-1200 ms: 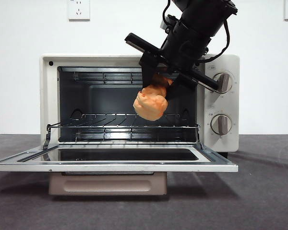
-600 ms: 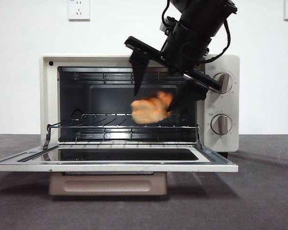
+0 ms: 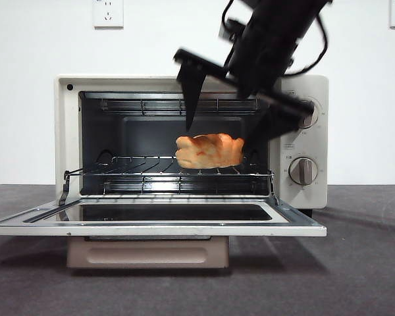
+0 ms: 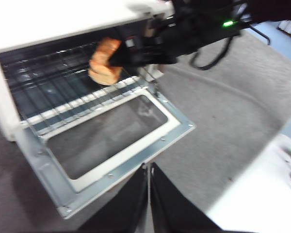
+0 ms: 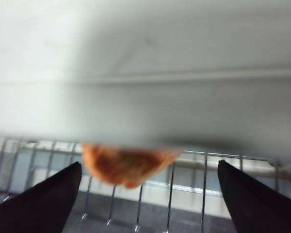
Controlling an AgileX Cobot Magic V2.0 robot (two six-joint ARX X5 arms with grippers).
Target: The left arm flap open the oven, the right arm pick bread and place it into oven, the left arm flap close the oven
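Oven fills mid frame in front view, door flapped down flat toward cam. Right arm drops in from top right; right gripper w/ jaws spread wide, empty, above the bread. Bread sits on wire rack inside oven, centre-right. Left gripper jaws pressed together, holding nothing, back from the door.

A plain white wall with two sockets rises behind the dark grey tabletop.

Lab-like test setup: bare white wall, wall sockets, grey tabletop.
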